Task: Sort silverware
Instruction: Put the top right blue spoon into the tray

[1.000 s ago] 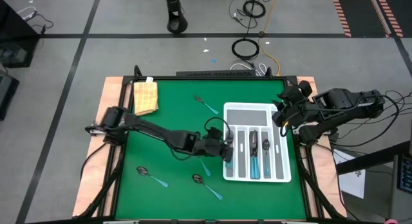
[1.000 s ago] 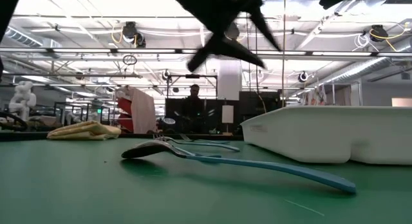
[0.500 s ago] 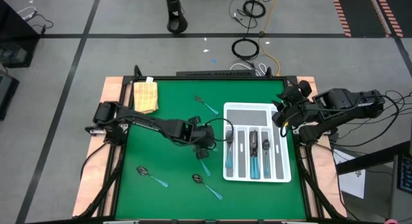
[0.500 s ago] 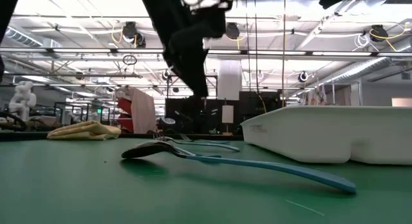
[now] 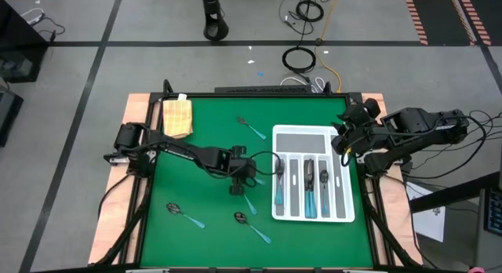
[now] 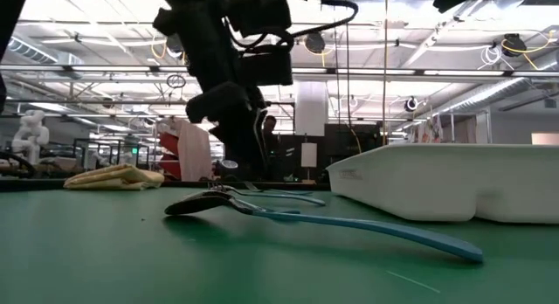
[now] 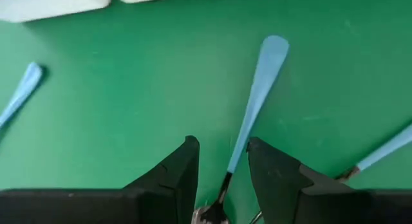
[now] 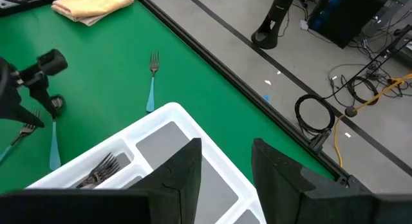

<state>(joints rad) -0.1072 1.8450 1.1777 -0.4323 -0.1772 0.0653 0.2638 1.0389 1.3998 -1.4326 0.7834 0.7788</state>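
Note:
The silverware has metal heads and light blue handles. Several pieces lie in the slots of the white tray (image 5: 312, 130). On the green mat lie a fork (image 5: 251, 129), two spoons (image 5: 184, 213) (image 5: 252, 227), and two pieces beside the left gripper (image 5: 238, 183). That gripper is open and low over the mat, left of the tray. Its fingers stand on either side of one blue-handled piece (image 7: 257, 102) at the neck; I see no touch. The right gripper (image 5: 339, 141) is open, above the tray's far right corner.
A folded yellow cloth (image 5: 177, 118) lies at the mat's far left corner. The tray's wide far compartment (image 8: 164, 137) holds nothing. In the low view a spoon (image 6: 262, 212) lies in the foreground, with the tray wall (image 6: 454, 182) to its right. Green mat shows bare along the near left.
My left gripper has drawn back from over the tray's left slot toward the table's left and has come down to the mat, over a blue-handled piece. My right arm has kept still.

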